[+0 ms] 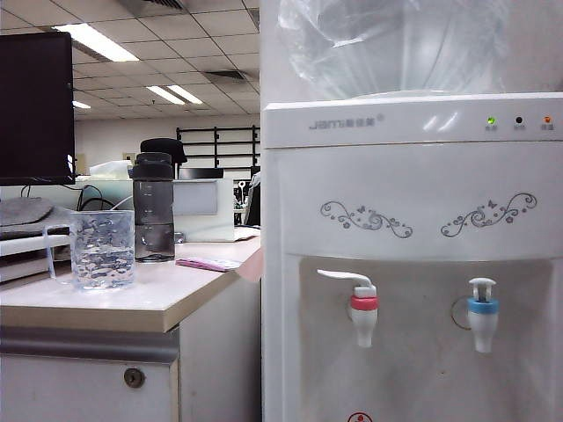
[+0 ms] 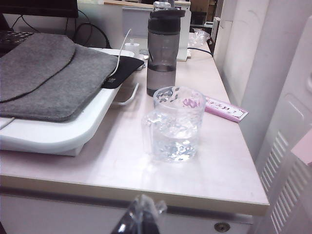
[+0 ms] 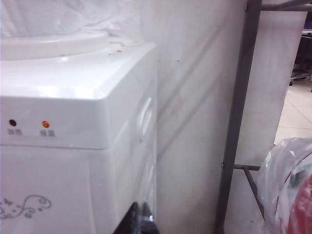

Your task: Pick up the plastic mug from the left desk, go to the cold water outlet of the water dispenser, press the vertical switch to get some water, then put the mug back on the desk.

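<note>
- The water dispenser [image 1: 413,246], a tall white cabinet, bears grey "Jam" lettering with small unreadable characters after it, grey floral scrolls and three small lights, green, dark and orange; the tiny captions under them are too small to read.
- A clear jug [image 1: 396,40] on top is cut off by the frame; its fill cannot be told.
- The left counter [image 1: 132,303] carries a smoky-grey bottle [image 1: 154,209], partly filled.
- The plastic mug [image 2: 174,124] stands upright near the counter's front edge, just before the bottle, with a little clear water in it.
- A pink printed strip [image 2: 225,108] lies beside the mug; its writing is illegible.
- The cold water outlet [image 1: 482,316] has a blue collar and the stubby vertical switch [image 1: 482,284] on top.
- The left tool [image 2: 141,217], clenched and empty, hangs before the counter's edge.
- The right tool [image 3: 139,219], mostly cut off, sits beside the dispenser's side; it is shut and empty.
</note>
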Controlling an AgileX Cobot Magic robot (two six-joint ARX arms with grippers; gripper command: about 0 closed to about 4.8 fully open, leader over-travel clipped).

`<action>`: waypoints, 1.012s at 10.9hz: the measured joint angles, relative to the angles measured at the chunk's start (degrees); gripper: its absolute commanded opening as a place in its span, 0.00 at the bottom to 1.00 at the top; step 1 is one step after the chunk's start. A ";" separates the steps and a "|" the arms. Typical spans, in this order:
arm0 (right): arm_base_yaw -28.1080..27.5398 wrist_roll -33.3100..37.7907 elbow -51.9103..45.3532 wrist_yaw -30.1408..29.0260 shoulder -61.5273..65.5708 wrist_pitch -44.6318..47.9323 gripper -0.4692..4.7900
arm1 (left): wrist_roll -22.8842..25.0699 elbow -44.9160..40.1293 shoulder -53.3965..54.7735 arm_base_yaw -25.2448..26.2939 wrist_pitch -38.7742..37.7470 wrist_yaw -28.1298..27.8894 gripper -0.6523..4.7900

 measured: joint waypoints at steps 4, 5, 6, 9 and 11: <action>0.11 10.03 4.20 0.02 0.09 -0.22 0.09 | -0.20 0.02 0.00 0.00 -0.02 -0.59 0.11; 0.13 10.95 6.40 0.39 0.09 -1.46 0.09 | -0.83 0.02 0.00 0.00 -0.02 -1.09 0.11; 0.11 11.56 10.21 1.22 0.09 -3.67 0.09 | -2.29 0.17 0.00 0.00 -0.07 -2.03 0.11; 0.11 11.78 16.04 2.23 1.92 -7.56 0.09 | -3.85 2.45 0.00 0.00 -0.48 -3.34 0.11; 0.11 11.17 20.09 1.18 5.22 -7.91 0.09 | -4.07 4.79 0.09 0.00 -0.04 -3.50 0.11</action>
